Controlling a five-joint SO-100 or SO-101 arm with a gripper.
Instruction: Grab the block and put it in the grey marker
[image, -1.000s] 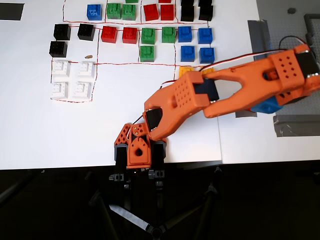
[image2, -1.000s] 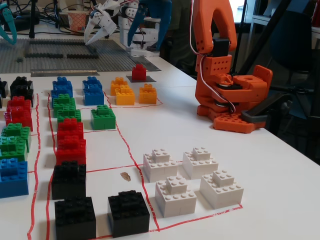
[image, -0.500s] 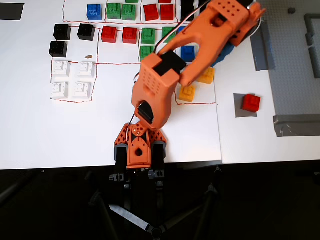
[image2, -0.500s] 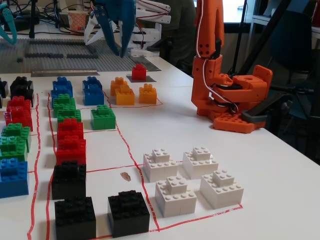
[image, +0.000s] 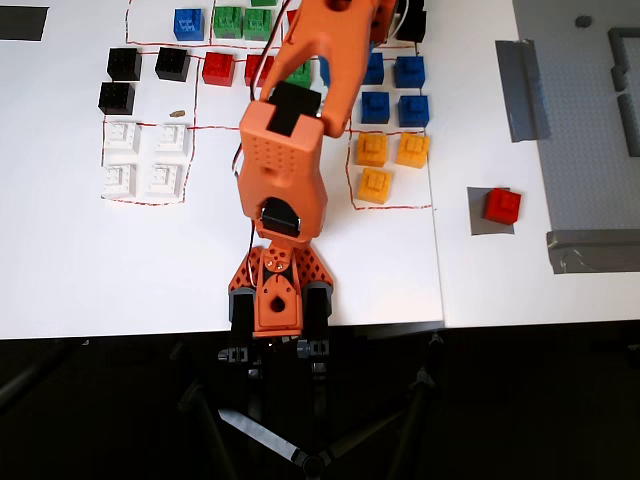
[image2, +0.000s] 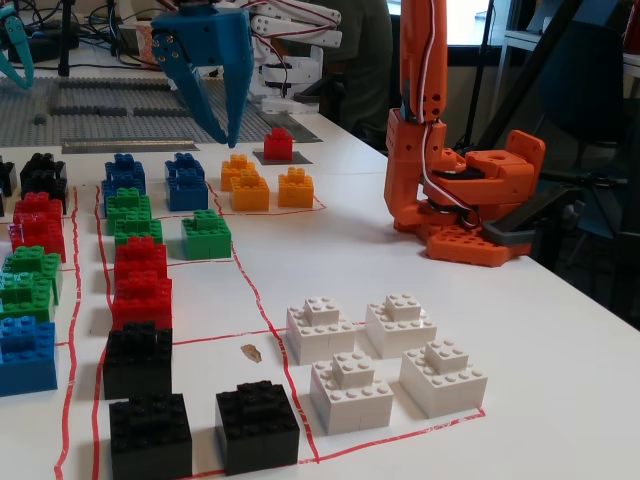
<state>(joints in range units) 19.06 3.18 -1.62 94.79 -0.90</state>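
Note:
The red block (image: 502, 205) sits on the small grey marker (image: 480, 224) at the right of the white table, a little toward the marker's top right corner. In the fixed view the same block (image2: 278, 143) stands on the marker (image2: 262, 157) at the back. My blue-fingered gripper (image2: 228, 142) hangs in the air left of that block, above the blue blocks, pointing down. Its fingertips meet and hold nothing. In the overhead view the orange arm (image: 285, 160) reaches to the top edge and the gripper is partly in view.
Groups of blocks lie in red-outlined fields: black (image2: 150, 435), white (image2: 350, 390), red (image2: 140, 265), green (image2: 206, 235), blue (image2: 186, 180) and yellow-orange (image2: 250, 188). Long grey tape strips (image: 520, 90) border a grey baseplate (image: 590, 120) at the right. The arm's base (image2: 465, 215) stands at the table edge.

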